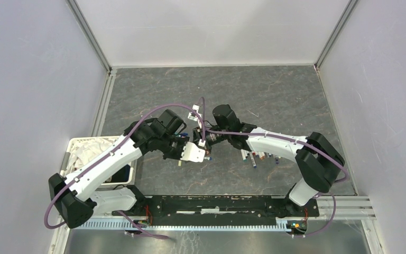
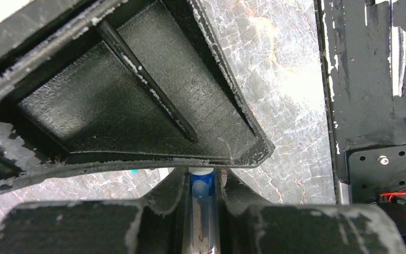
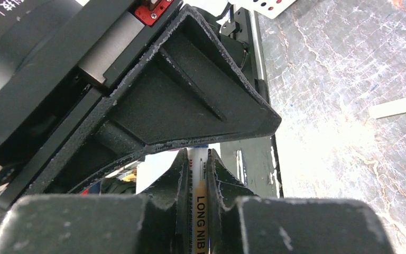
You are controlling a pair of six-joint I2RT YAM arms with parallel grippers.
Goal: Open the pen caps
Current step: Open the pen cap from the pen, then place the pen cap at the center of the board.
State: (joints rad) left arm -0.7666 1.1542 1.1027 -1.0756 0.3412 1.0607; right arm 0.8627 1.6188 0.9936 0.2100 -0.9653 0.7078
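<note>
Left gripper clamps the blue cap, right gripper the pen: pull straight apart along its length.

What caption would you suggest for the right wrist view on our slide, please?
The right tool shut on a pen labelled LONG NIB, with the marbled table beyond.

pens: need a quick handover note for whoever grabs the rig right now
Left end effector: shut on a pen's blue cap.
Right end effector: shut on a white barrel printed LONG NIB.
Both meet mid-table, apparently on one pen; whether the cap is off cannot be told.
Other pens lie by the right arm, too small to judge.
Done: none confirmed.
To do: pull this cap, then the rest.
</note>
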